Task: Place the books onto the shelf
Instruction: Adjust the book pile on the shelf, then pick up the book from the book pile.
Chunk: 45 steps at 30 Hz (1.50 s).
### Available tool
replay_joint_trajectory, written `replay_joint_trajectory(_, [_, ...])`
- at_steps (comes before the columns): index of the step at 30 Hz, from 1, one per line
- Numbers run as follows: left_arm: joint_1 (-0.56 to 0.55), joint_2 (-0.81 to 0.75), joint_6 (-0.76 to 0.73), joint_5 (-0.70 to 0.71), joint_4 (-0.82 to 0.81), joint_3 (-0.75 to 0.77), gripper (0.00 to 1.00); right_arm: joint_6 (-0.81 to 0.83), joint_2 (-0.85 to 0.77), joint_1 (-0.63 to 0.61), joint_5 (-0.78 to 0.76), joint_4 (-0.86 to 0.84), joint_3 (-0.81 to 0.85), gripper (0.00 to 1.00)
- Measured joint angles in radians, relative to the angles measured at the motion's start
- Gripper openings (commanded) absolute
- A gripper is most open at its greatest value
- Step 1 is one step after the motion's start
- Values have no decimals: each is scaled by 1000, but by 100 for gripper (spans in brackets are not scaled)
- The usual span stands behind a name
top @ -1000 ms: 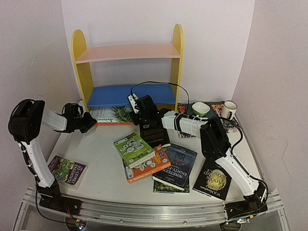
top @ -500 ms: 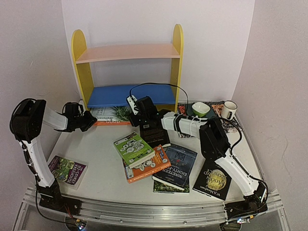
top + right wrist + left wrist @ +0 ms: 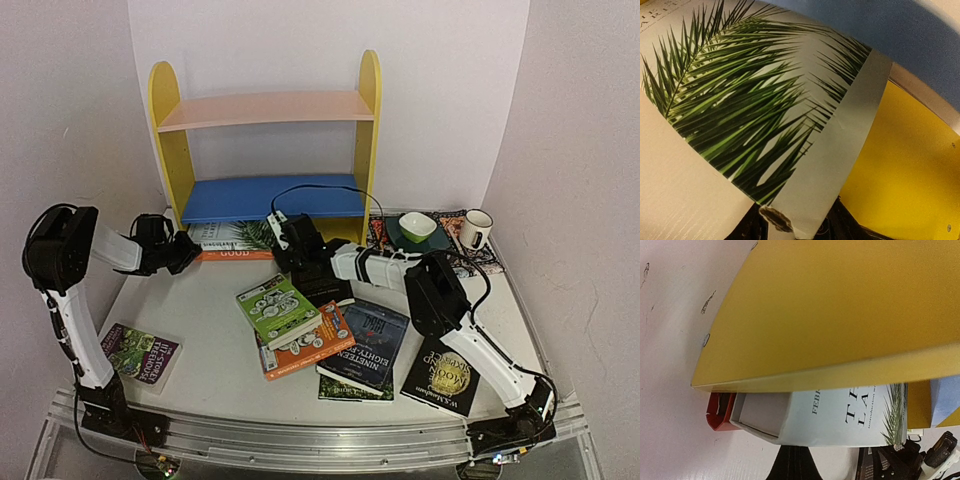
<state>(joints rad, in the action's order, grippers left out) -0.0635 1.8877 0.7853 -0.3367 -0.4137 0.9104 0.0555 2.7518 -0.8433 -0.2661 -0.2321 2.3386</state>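
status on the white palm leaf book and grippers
Left gripper shut, by left end of white palm-leaf book. Right gripper at its right end, grip unclear. Book flat at foot of yellow-sided shelf, not shelved. Nothing seen blocking.

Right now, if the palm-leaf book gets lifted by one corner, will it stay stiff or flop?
Probably stays stiff: the palm-leaf book has a stiff-looking cover with a frayed corner. Being flat, it should slide rather than tip when pushed.
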Motion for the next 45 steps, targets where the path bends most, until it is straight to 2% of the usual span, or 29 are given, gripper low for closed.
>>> replay_joint_trajectory(23, [13, 46, -1, 9, -25, 26, 0, -22, 11, 0, -12, -34, 37, 38])
replay_joint_trajectory(33, [15, 46, -3, 8, -25, 26, 0, -23, 10, 0, -2, -56, 10, 63])
replay_joint_trajectory(37, [16, 33, -11, 7, -26, 11, 7, -21, -12, 0, 22, -79, -99, 70])
replay_joint_trajectory(40, [19, -18, -29, -3, -25, -40, 14, -29, -93, 2, 45, -105, -220, 70])
replay_joint_trajectory(42, [19, -68, -37, -21, -24, -84, 22, -45, -181, 1, 61, -98, -332, 70])
replay_joint_trajectory(45, [20, -141, -42, -78, -26, -138, 41, -87, -321, 0, 75, -95, -494, 71])
